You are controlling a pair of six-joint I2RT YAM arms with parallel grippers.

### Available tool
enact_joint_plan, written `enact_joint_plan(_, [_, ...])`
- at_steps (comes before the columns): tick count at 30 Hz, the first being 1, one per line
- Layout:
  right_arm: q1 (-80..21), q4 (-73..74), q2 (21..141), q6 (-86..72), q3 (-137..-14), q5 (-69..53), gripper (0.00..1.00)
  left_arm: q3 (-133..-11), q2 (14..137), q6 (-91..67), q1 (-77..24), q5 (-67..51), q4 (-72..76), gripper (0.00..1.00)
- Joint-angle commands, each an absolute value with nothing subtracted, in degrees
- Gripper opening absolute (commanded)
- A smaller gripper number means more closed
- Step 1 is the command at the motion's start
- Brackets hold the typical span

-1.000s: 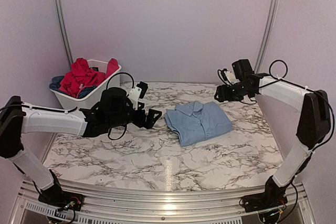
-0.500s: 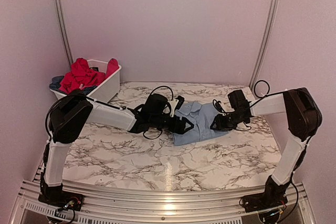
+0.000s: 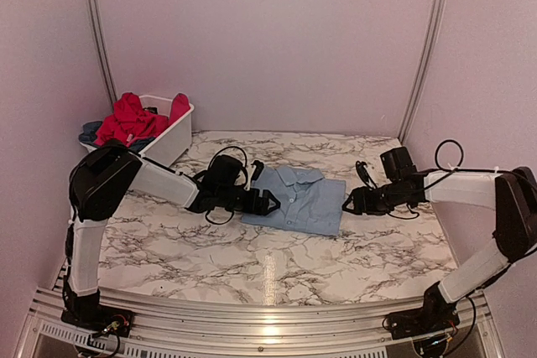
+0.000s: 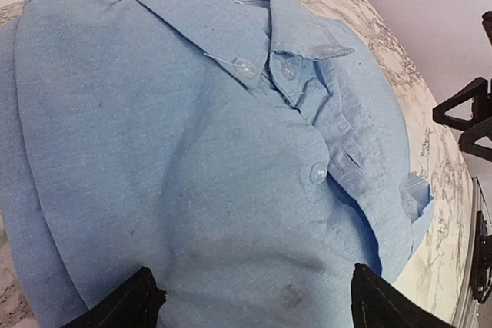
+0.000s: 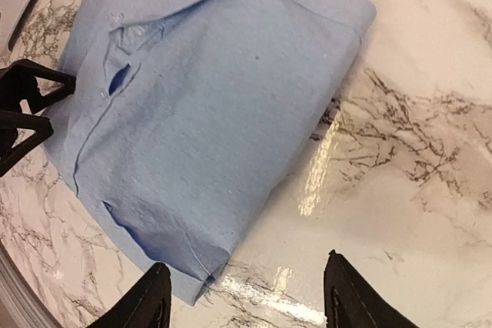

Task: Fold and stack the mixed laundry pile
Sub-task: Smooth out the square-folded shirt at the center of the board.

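Note:
A light blue shirt lies folded, collar up, mid-table. My left gripper is low at its left edge, open; in the left wrist view the shirt fills the frame between the two black fingertips of that gripper. My right gripper is open at the shirt's right edge; in the right wrist view the gripper hangs over bare marble just off the shirt's corner. Red garments and a dark blue one are heaped in the basket.
The white plastic basket stands at the back left corner against the wall. The marble table runs to a metal rail at the near edge. Purple walls close in the back and both sides.
Both arms swung in from the sides onto the shirt, then eased back to its edges. The shirt has shifted a little left and turned squarer.

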State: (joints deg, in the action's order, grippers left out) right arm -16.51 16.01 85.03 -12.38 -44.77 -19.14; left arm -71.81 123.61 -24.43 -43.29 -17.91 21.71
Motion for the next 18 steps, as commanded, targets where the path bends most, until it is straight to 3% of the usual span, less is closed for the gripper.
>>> enact_joint_plan(1, [-16.98,17.53,79.97,-13.72,-49.22,-19.91,0.65,-69.46,119.71,-23.29,-43.06,-15.90,14.06,0.91])
enact_joint_plan(6, [-17.73,9.13,78.97,-18.13,-42.16,-30.63,0.64,-69.88,116.99,-23.80,-43.07,-16.22,13.67,0.99])
enact_joint_plan(13, [-20.45,5.00,78.31,-19.49,-35.62,-30.39,0.67,-70.47,118.67,-23.89,-43.23,-16.74,13.45,0.99])
enact_joint_plan(18, [-20.96,-3.21,84.07,-20.12,-33.17,-31.70,0.65,-70.42,118.81,-23.58,-43.22,-16.07,13.46,0.99])
